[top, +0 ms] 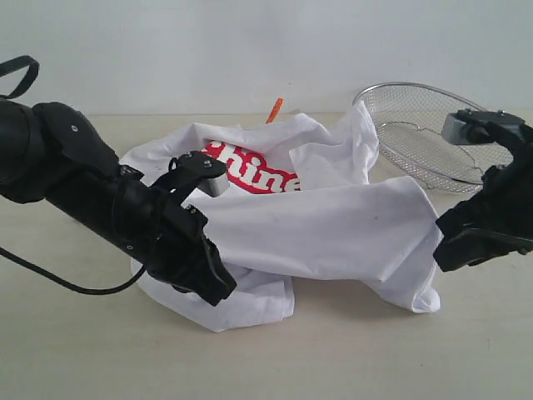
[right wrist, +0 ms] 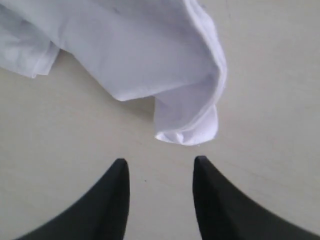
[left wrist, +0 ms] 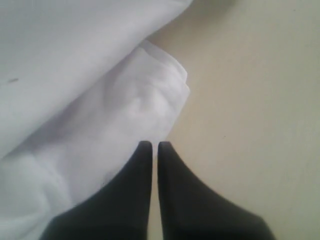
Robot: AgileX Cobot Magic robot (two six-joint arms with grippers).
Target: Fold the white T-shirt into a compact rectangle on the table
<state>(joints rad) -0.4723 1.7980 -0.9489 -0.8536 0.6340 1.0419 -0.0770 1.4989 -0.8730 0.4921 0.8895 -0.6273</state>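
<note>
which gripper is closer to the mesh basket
Right. The right gripper hovers just below the basket in the exterior view; the left gripper is far off, across the white T-shirt.

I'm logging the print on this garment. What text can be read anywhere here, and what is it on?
"hine": white script lettering on a red band on the T-shirt chest; a fold hides the start of the word.
Orange stick-like object behind the shirt: no readable text.
The wrist views show no text.

Shirt (top: pixel 333 229) lies mid-frame on the table (top: pixel 375 358), basket (top: pixel 416 142) sits upper right, just behind it.
</note>
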